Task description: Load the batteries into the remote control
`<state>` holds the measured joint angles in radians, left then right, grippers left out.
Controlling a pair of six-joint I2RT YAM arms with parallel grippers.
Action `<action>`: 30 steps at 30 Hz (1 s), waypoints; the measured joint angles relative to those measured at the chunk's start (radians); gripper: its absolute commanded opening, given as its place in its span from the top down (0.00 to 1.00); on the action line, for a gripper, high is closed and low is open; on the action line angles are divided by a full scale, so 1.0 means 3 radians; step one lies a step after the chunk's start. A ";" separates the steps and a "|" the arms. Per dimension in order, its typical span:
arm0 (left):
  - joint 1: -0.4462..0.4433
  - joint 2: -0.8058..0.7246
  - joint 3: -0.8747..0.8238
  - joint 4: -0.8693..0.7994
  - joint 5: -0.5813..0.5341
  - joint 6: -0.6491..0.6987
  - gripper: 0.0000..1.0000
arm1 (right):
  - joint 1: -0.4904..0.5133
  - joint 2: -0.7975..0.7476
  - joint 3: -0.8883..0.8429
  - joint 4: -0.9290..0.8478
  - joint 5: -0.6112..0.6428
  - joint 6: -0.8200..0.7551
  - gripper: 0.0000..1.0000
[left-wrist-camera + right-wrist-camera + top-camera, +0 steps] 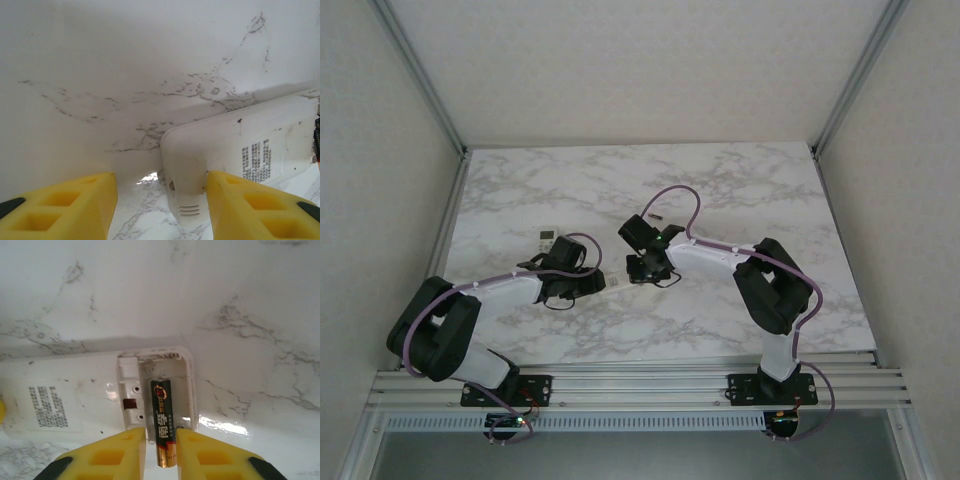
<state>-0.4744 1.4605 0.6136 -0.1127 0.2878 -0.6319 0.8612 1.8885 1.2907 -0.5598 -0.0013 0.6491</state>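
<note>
One battery [162,410] is clamped in the right claw [161,436], pinched near its copper end. It sits over the right slot of the open bay [131,371] at one end of the remote [75,385], which lies back-up on the tabletop [250,315].

Risks:
- The remote likely skids when pushed, since nothing clamps it. The left claw [161,180] stands open astride the remote's other end, with its left finger [65,202] clear of it.
- The battery may wedge against the bay wall or divider.
- It may pivot out of the short grip.
- Polarity can't be checked.

In the right wrist view the battery's long axis runs across the remote's length. The copper end points toward the claw, the dark end toward the bay's far wall. Flat or tipped, can't tell.
</note>
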 measured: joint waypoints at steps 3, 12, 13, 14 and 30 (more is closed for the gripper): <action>0.0000 0.0000 0.0000 0.0001 0.0000 0.0000 0.50 | -0.0025 -0.0006 0.0008 -0.0004 0.0000 -0.0014 0.82; 0.0000 0.0004 0.0000 0.0006 0.0000 0.0000 0.50 | -0.0057 -0.0005 0.0008 -0.0010 -0.0029 -0.0033 0.82; 0.0000 0.0004 0.0000 0.0006 0.0000 0.0000 0.50 | -0.0057 -0.0004 0.0008 -0.0010 -0.0047 -0.0033 0.82; 0.0000 0.0004 0.0000 0.0006 0.0000 0.0000 0.50 | -0.0057 0.0000 0.0008 -0.0009 -0.0065 -0.0033 0.82; -0.0004 0.0006 0.0000 0.0013 -0.0001 0.0000 0.50 | -0.0057 0.0103 0.0011 0.0047 -0.0212 -0.0033 0.86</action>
<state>-0.4755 1.4624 0.6136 -0.1089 0.2874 -0.6319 0.8440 1.9194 1.2942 -0.5457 -0.0650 0.6392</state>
